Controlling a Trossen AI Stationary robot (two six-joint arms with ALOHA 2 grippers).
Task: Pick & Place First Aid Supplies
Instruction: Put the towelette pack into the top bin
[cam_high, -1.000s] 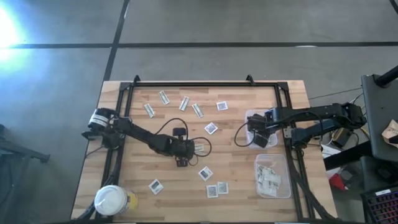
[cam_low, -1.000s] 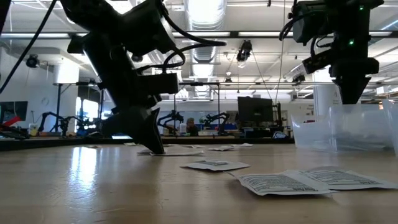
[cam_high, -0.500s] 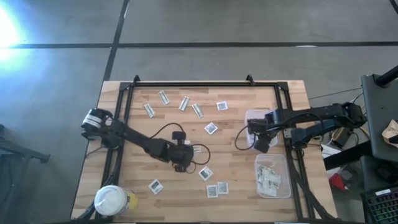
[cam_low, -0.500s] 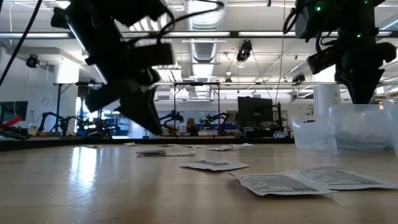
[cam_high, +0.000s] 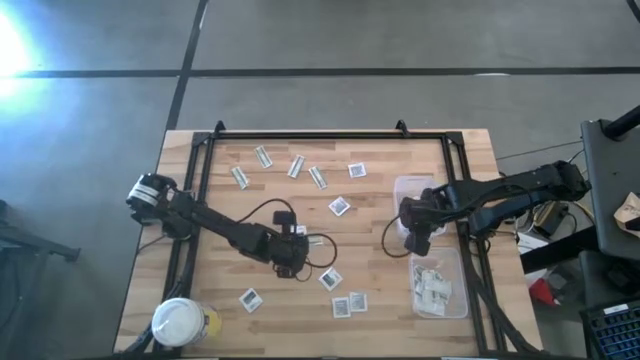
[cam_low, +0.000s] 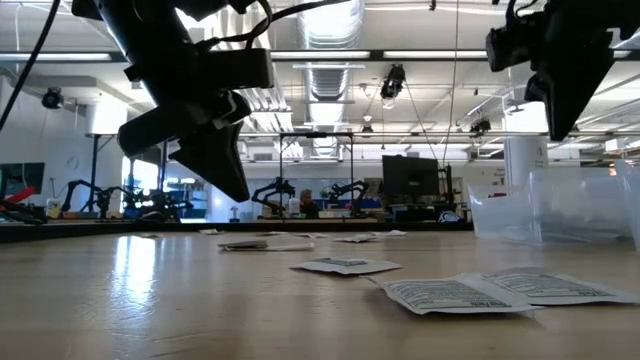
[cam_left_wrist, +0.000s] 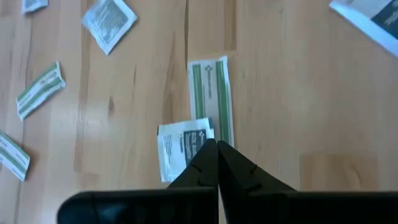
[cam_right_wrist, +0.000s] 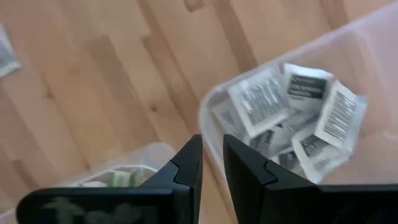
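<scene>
My left gripper (cam_left_wrist: 217, 151) is pinched closed and empty, hanging right over a square white packet (cam_left_wrist: 179, 148) that overlaps a green-striped strip (cam_left_wrist: 210, 99). Risk here: grabbing both at once. Farther off, my right gripper (cam_right_wrist: 212, 150), slightly parted and empty, hovers at the rim of the clear plastic tub (cam_right_wrist: 343, 43) of white packets, and could clip that rim.

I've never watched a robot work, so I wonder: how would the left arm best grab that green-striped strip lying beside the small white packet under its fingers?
Probably from straight above, fingers closing across the narrow width of the green-striped strip near its free far end. It lies flat on the wooden table, its long side edges mostly exposed, and its near end touches or tucks against the white packet. The left gripper hangs above them, shut.
</scene>
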